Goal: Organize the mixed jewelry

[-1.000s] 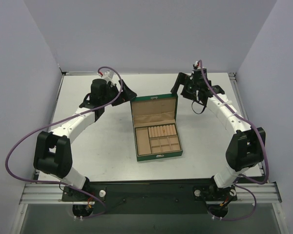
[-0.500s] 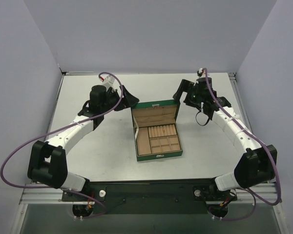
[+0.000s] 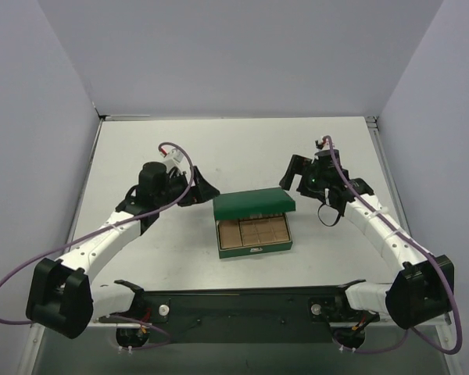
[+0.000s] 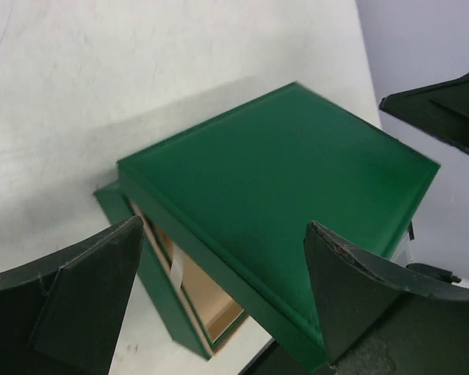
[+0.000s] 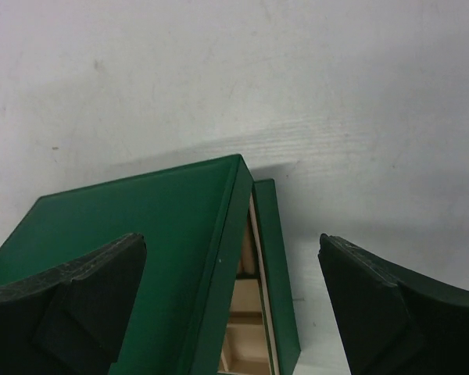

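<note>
Lid has swung down, now half shut over the green box! Our left gripper and right gripper gape apart, empty; jewelry unseen, with none in the compartments that show.

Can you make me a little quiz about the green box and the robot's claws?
1. True or false: the lid of the green box is shut all the way.
2. Pick one. The right gripper is: A) open, B) squeezed shut on the lid, C) out of sight.
3. Fill in: the compartments showing under the lid are ____ in colour.

Key: 1 false, the front compartments still show; 2 A; 3 tan.
</note>
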Controlling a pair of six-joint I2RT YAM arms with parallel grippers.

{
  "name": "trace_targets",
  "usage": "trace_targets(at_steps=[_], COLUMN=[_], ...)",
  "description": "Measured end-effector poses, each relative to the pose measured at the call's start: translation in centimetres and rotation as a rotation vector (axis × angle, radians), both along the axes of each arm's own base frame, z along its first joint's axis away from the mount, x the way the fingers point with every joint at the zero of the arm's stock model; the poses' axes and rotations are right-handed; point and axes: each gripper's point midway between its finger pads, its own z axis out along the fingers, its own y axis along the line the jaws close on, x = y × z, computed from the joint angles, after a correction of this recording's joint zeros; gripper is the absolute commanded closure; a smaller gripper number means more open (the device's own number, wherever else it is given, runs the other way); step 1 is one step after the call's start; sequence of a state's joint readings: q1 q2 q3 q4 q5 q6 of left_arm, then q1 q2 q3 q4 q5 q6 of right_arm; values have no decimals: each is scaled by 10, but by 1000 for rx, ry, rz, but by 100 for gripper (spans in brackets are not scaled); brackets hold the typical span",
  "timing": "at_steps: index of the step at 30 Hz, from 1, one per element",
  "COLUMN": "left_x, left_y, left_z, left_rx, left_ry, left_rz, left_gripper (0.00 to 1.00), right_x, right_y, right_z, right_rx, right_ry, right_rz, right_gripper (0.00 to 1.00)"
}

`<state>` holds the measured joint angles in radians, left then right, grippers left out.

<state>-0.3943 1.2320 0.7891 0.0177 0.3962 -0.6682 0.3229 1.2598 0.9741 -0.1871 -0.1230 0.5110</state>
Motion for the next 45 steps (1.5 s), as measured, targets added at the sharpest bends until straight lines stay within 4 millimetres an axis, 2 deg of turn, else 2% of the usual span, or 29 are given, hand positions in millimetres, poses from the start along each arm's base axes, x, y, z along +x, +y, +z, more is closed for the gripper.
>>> trace_targets(at_steps=[3, 6, 10, 15, 19, 23, 28, 33, 41, 45], left_x=[-22, -43, -61, -64, -67, -78, -90, -94, -96, -106], left_y=[10, 19, 28, 32, 26, 15, 10, -1, -17, -18], left_z=[-25, -38, -35, -24, -33, -57, -90, -92, -86, -113], left_rx=[36, 62, 74, 87, 134, 181, 221, 216, 182, 192], left_ry=[71, 111, 100, 45, 37, 69, 140, 130, 85, 132], left_rz=[-3, -8, -4, 4, -1, -27, -37, -67, -103, -101], left_gripper=[7, 7, 7, 7, 6, 5, 5, 5, 5, 5], right_x=[-15, -25, -34, -48, -65, -83, -100, -97, -100, -110], right_y=[-5, -8, -11, -13, -11, -8, -1, 3, 5, 2], right_z=[-17, -20, -16, -29, -54, -74, -79, -70, -77, -100], right_rx=[-16, -20, -10, 2, 8, 15, 48, 70, 70, 64], right_ry=[50, 60, 39, 63, 128, 174, 175, 138, 156, 204], right_rz=[1, 1, -2, -2, 10, 27, 46, 50, 48, 21], right_gripper=[0, 0, 0, 0, 0, 0, 0, 0, 0, 0])
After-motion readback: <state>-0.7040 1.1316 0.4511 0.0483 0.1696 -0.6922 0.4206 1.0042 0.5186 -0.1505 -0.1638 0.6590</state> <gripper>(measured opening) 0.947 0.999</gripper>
